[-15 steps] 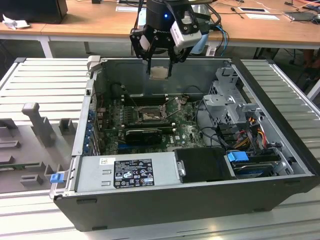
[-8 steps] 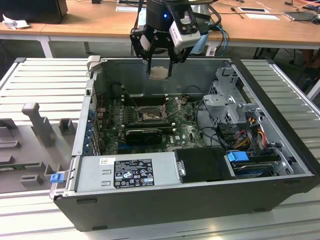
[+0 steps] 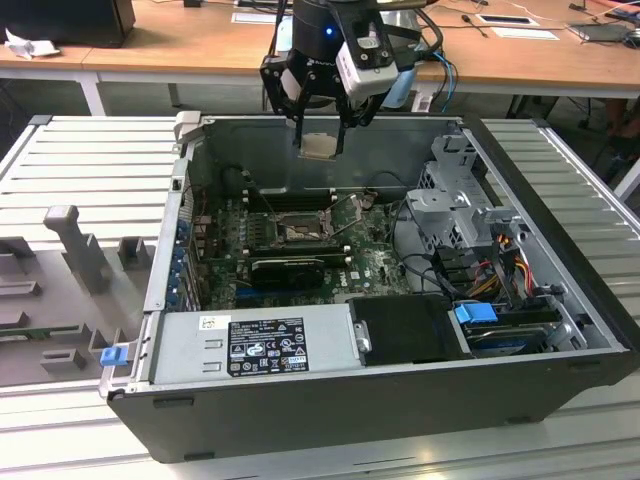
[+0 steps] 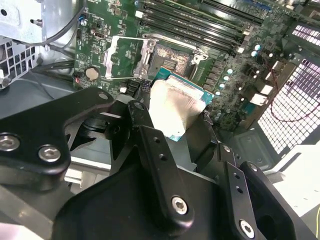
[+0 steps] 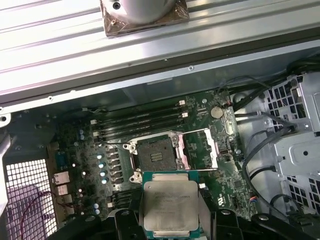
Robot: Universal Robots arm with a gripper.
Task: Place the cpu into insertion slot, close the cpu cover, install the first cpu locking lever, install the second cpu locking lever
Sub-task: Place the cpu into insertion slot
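cpu [image 5: 169, 207] in gripper [image 3: 320, 143] — arm high abv case [image 3: 350, 410]

Case: dark computer case [image 3: 330, 420], open on top, lying on a grey ribbed table [image 3: 90, 160].
Near wall: silver power supply [image 3: 250, 345] with a printed label.
Middle: long black card [image 3: 288, 268] on the green board [image 3: 375, 262].
Board detail: silver coin battery [image 5: 216, 112].
Exterior view's right: grey drive cage [image 3: 455, 200], coloured cables [image 3: 503, 258].
Behind: wooden desk [image 3: 180, 40].

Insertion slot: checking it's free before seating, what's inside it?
The insertion slot shows a bare contact field, nothing seated. In the first wrist view the held cpu hides one edge.
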